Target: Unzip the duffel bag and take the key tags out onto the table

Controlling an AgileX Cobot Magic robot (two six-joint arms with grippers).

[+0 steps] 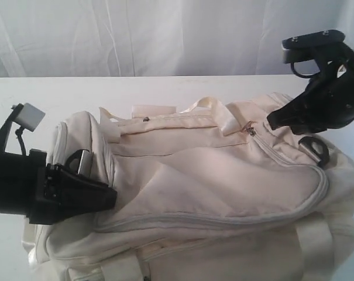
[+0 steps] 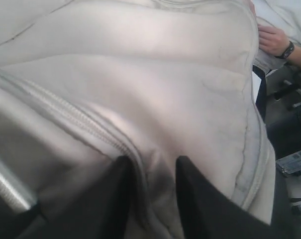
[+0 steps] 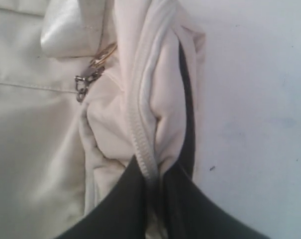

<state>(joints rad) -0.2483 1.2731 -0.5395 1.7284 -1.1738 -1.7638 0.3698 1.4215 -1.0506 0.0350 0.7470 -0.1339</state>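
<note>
One soft, floppy bag (image 1: 212, 175) on surface (image 1: 165, 88); right pincer (image 3: 152, 170) pinching zipper seam, exterior right; left pincer (image 2: 152, 172) spread over cloth, lower left; likely best hold: zipper pull (image 1: 250, 129).

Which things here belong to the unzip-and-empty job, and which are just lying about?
Job in hand: duffel bag, its grey zipper, table, left end effector, right end effector. No key tags visible.
Lying about: white curtain, person's hand with wristwatch.
</note>
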